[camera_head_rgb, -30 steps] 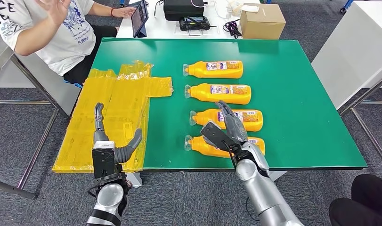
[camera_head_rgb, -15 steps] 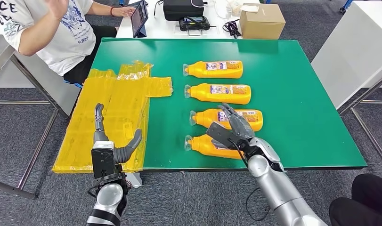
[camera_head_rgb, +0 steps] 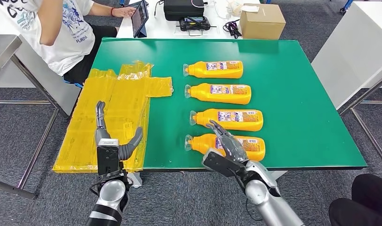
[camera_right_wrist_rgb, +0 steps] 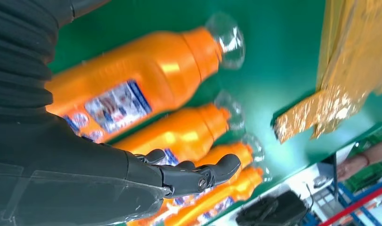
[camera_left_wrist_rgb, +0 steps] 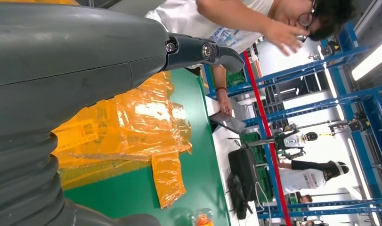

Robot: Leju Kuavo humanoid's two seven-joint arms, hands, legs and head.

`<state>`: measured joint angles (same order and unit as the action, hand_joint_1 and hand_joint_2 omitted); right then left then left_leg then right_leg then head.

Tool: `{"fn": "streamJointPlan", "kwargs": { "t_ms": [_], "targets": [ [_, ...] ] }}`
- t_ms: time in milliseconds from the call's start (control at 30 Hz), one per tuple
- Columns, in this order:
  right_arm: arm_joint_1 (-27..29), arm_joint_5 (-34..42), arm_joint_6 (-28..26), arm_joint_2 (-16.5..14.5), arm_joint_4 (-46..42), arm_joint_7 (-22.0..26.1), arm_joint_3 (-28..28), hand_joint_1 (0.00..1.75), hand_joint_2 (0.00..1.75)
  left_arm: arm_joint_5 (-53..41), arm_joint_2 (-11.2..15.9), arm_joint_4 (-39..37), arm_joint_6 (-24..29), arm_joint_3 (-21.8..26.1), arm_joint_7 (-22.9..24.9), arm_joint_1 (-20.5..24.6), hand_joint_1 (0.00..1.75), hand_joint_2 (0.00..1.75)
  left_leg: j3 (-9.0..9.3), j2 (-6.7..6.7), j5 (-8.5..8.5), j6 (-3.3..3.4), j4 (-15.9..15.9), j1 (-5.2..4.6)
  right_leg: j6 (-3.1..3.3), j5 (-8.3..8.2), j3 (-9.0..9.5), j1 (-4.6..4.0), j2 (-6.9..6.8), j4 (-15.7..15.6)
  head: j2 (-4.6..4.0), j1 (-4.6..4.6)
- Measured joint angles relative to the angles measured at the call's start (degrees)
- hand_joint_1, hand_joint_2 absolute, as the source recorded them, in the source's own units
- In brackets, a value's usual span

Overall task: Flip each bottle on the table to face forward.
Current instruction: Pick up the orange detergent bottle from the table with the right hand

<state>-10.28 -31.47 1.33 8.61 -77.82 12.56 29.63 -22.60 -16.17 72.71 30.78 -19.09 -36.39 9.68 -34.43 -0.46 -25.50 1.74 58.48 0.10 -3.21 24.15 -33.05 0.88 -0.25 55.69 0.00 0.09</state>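
The right hand [camera_head_rgb: 229, 149] hangs over the table's near edge, fingers apart and holding nothing, tips above the label end of the nearest bottle [camera_head_rgb: 226, 145]. That bottle lies on its side, label up, close to the near edge of the green table [camera_head_rgb: 302, 99]. A clumsy brush of the fingers could roll it toward the edge and off, since a round body on a smooth top resists little. A push the other way could knock it into the second bottle [camera_head_rgb: 229, 119], just behind it. Two more bottles [camera_head_rgb: 217, 81] lie farther back in the same column, all with labels showing.

The left hand [camera_head_rgb: 114, 143] is spread wide and empty, above the yellow film [camera_head_rgb: 113, 113] that lies on the table's left side; catching the film could drag it.

Open green lies to the right of the column and between the column and the film. A person [camera_head_rgb: 61, 33] sits at the far left corner.
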Motion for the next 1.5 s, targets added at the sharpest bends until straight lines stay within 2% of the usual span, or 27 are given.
{"fn": "streamJointPlan", "kwargs": {
  "t_ms": [267,367,500,600,833,933,1033,1100,1200,1500],
  "targets": [
    [3.54,0.14,1.08,1.77,-1.31,0.41,0.61,0.0,1.75,0.33,0.0,-1.2,-0.16,-0.06,0.04,0.6,0.0,1.75,0.0,0.01,0.0,0.0,0.0,-0.01,0.0,0.0,-0.01,0.01,0.0,-0.01,0.0,-0.01],
    [4.72,-2.58,0.58,3.01,-2.45,-1.24,0.79,0.0,1.75,1.73,-0.01,-1.43,-0.24,0.02,-0.77,0.65,0.0,1.75,0.0,-0.01,0.0,0.0,0.0,-0.01,0.0,0.0,-0.01,0.01,0.0,-0.01,0.0,-0.02],
    [6.71,-6.54,0.09,6.72,-6.34,-5.42,0.26,0.0,1.75,2.99,-0.02,-1.15,-0.79,0.32,-1.22,0.62,0.0,1.75,-0.03,-0.01,0.0,0.0,0.0,-0.02,0.0,0.0,-0.01,0.02,0.0,-0.01,0.0,-0.02],
    [7.56,-9.94,-0.15,8.8,-9.1,-6.78,-1.02,0.0,1.75,3.02,-0.03,-0.9,-1.33,0.59,-0.95,0.61,0.0,1.75,-0.03,0.03,-0.01,0.01,0.0,-0.04,-0.01,-0.01,-0.01,0.05,0.01,-0.01,0.0,-0.01],
    [7.72,-12.7,-0.94,9.9,-12.32,-7.01,-2.4,0.0,1.75,2.96,-0.2,-0.84,-1.64,0.79,-0.86,0.61,0.0,1.75,0.0,0.02,0.0,0.01,0.01,-0.03,-0.01,-0.01,0.0,0.03,0.01,0.0,0.0,-0.02],
    [7.55,-15.33,-3.19,9.71,-12.67,-6.31,-2.43,0.0,1.75,1.0,-0.27,-0.84,-0.02,0.78,-1.06,0.62,0.0,1.75,-0.01,0.02,0.0,0.01,0.0,-0.03,-0.01,-0.01,0.0,0.03,0.01,0.01,0.0,-0.01],
    [6.49,-20.77,-8.32,7.78,-12.54,-5.23,-2.34,0.0,1.75,-2.69,-0.5,-0.85,3.08,0.44,-1.39,0.66,0.0,1.75,-0.01,0.05,0.0,0.01,0.0,-0.02,-0.01,-0.01,-0.01,0.03,0.02,0.01,0.0,-0.01],
    [5.08,-22.63,-9.7,6.16,-12.04,-5.27,-2.12,0.0,1.75,-3.07,-0.62,-0.86,3.15,-0.06,-1.26,0.7,0.0,1.75,-0.01,0.08,0.0,0.01,0.0,-0.02,-0.01,-0.01,-0.02,0.03,0.03,0.01,0.0,-0.03],
    [2.2,-21.99,-7.98,4.67,-10.06,-6.28,-1.72,0.0,1.75,-2.58,-0.7,-0.86,2.29,-0.66,-0.51,0.77,0.0,1.75,0.0,0.05,0.02,0.02,0.0,-0.02,-0.01,-0.01,-0.01,0.03,0.02,0.01,0.0,-0.03],
    [-2.88,-20.63,-5.81,3.07,-1.38,-7.66,-1.52,0.0,1.75,-1.87,-0.7,-0.86,1.03,-1.16,0.17,0.77,0.0,1.75,-0.02,-0.01,0.02,0.02,0.01,-0.04,-0.02,-0.02,0.01,0.05,0.0,0.01,0.0,-0.03]
  ]
}}
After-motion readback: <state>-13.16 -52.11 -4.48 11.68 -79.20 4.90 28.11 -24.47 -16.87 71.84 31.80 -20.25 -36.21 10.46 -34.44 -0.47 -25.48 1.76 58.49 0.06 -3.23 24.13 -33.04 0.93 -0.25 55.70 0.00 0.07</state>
